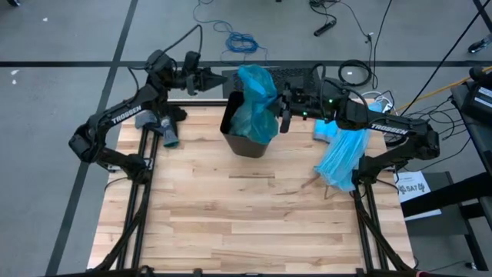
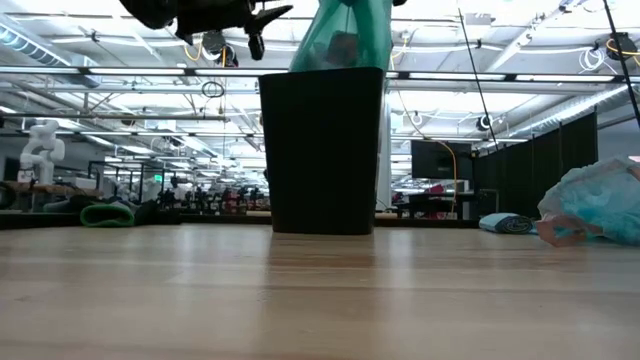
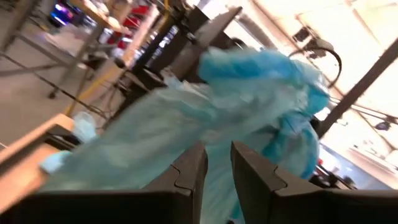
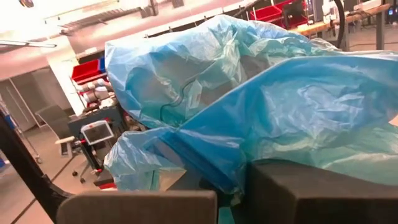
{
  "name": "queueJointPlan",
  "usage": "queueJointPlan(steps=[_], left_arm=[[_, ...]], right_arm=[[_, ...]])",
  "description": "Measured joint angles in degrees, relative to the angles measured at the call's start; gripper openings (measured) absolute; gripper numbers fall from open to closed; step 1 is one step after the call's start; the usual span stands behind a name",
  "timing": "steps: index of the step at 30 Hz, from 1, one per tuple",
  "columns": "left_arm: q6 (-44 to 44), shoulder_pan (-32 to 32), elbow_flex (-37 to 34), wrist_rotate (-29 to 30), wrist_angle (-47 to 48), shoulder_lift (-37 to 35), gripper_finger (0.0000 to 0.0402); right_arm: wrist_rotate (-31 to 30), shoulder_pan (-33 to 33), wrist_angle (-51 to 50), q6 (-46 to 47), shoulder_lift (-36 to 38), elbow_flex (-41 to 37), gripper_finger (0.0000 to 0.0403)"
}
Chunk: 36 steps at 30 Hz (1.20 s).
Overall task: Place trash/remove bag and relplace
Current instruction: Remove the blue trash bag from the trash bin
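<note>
Bag (image 1: 256, 104) bulging from black bin (image 1: 244, 143)

Bench (image 1: 231, 223): light wooden plank top, bare over most of its near half. Black square bin (image 1: 244, 140) stands upright on it toward the far edge, about midway across. A pale sky-blue plastic bag (image 1: 342, 158) lies crumpled at the right edge, partly overhanging it; in the low view it rests on the surface at far right. A small rolled teal item (image 1: 169, 137) lies at the far left edge. A faint dark scuff (image 1: 307, 185) marks the planks near the pale bag.
</note>
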<state>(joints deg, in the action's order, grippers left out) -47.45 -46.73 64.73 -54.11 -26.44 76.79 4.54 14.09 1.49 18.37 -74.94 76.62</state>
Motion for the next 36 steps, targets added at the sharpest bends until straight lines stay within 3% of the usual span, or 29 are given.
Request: queueJointPlan(steps=[10, 18, 22, 28, 36], left_arm=[[-0.12, -6.18, 0.00, -2.25, 0.02, 0.00, 0.0057], [-0.13, -6.89, 0.00, -4.81, 0.03, 0.00, 0.0045], [-0.12, -6.89, -0.02, -5.80, 0.02, 0.00, 0.0045], [-0.02, -6.89, -0.02, -6.98, 0.04, 0.00, 0.0044], [0.27, -6.89, -0.02, -7.47, 0.04, 0.00, 0.0044]], right_arm=[[0.03, 2.28, 7.53, 0.99, 0.20, 0.28, 0.0000], [-1.67, 4.41, -2.36, -3.79, -0.15, 10.21, 0.0000], [-5.52, 5.51, -13.65, -8.10, -0.15, 18.70, 0.0000], [-16.75, 5.42, -30.40, -12.18, -0.10, 29.35, 0.0000], [-28.99, 5.40, -52.42, -0.20, -0.33, 28.60, 0.0000]])
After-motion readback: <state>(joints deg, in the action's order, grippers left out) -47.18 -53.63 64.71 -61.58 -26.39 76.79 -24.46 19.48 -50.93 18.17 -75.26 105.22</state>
